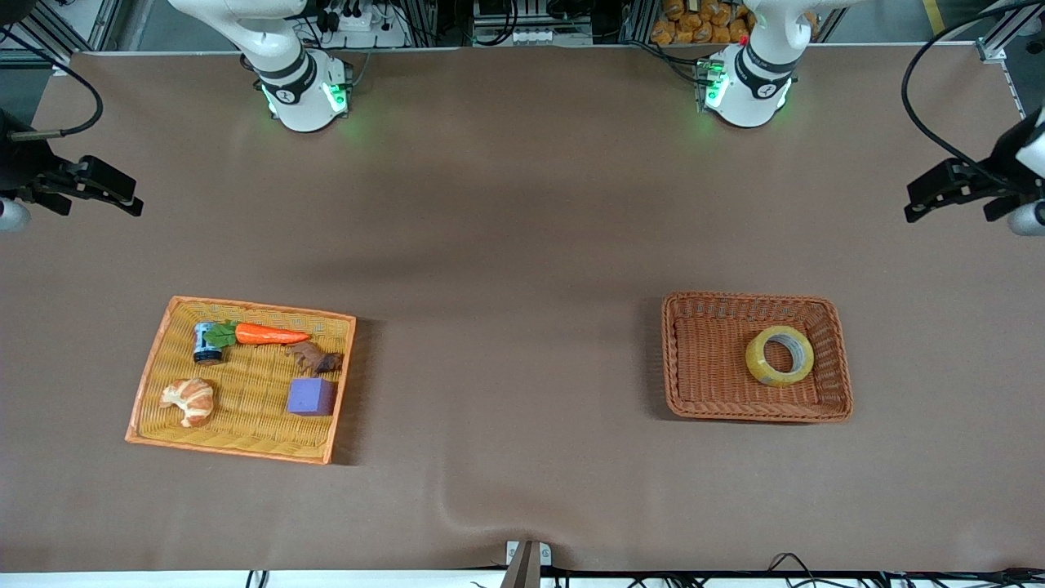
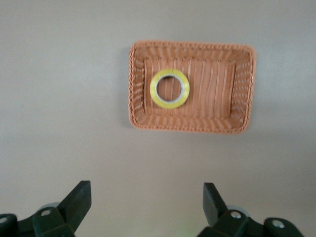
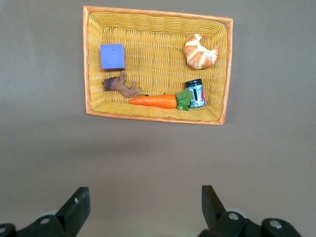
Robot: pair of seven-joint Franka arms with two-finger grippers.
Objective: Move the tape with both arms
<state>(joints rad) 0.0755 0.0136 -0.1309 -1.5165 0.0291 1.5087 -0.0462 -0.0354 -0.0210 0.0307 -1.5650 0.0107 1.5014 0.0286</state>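
Tape (image 1: 780, 355) lies flat in the brown basket (image 1: 694, 408) at the lower right of the front frame, toward the left arm's end of the worktop (image 1: 506, 245). In the left wrist view I see the same roll ringed yellow, alone in that basket. The yellow basket (image 1: 151, 392) at the lower left holds a carrot (image 1: 271, 334), a small jar (image 1: 206, 343), a croissant (image 1: 189, 400), a purple block (image 1: 310, 396) and a small brown figure (image 1: 314, 358), but no tape.

My left gripper (image 2: 147, 205) hangs at the right edge of the front frame, fingers spread wide, holding nothing. My right gripper (image 3: 145, 205) waits at the left edge, likewise wide apart and holding nothing.

Judging progress: this fits either a roll waiting to go across, or one just delivered here. I cannot tell which.
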